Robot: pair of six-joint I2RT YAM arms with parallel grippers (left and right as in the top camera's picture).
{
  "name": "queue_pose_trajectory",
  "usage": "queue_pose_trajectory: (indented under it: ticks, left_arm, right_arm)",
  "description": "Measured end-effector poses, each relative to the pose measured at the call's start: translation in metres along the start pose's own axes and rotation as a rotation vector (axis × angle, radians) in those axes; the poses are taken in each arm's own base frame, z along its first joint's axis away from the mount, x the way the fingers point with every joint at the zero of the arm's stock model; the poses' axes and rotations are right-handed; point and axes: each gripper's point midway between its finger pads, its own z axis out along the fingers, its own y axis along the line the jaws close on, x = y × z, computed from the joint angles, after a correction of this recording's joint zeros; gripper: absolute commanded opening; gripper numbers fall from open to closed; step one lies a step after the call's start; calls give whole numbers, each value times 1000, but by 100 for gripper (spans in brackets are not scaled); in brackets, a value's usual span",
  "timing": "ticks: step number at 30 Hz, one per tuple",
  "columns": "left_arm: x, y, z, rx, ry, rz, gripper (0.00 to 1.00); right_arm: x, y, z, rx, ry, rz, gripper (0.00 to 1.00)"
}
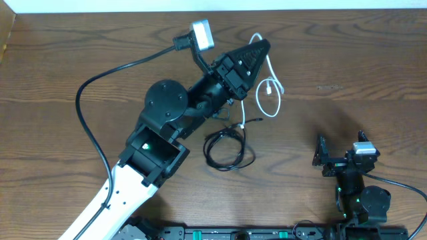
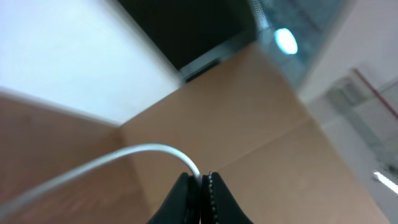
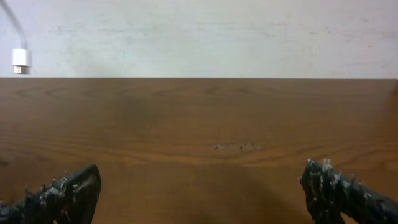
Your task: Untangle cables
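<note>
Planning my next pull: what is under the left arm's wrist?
The white cable leaves the shut left tool; the black cables reach the arm. Whether they cross beneath it is covered.

black cables (image 1: pixel 223 135): partly under left arm (image 1: pixel 200 97) | white cable (image 2: pixel 146 147): blurred (runs off-frame)

Robot lab: wooden table (image 1: pixel 347 67), left arm (image 1: pixel 160 127), right arm (image 1: pixel 357 193).
</note>
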Motion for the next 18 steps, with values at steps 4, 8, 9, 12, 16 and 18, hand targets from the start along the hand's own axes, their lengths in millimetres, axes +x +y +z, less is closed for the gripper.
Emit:
queue_pose_trajectory:
  ticks: [4, 8, 9, 12, 16, 18]
  left_arm:
    - [31, 78, -9, -330, 104, -94, 8]
    - [62, 143, -12, -566, 162, -284, 7]
    - [65, 150, -8, -578, 162, -341, 7]
    - [55, 131, 11, -447, 143, -485, 7]
    - [33, 86, 22, -243, 139, -544, 8]
    - [32, 79, 21, -222, 148, -549, 7]
  right_arm:
    - [0, 0, 0, 0, 0, 0, 99]
    - [0, 0, 0, 0, 0, 0, 99]
    - [0, 0, 0, 0, 0, 0, 99]
    - [0, 0, 0, 0, 0, 0, 99]
    - [0, 0, 0, 0, 0, 0, 99]
    - [0, 0, 0, 0, 0, 0, 99]
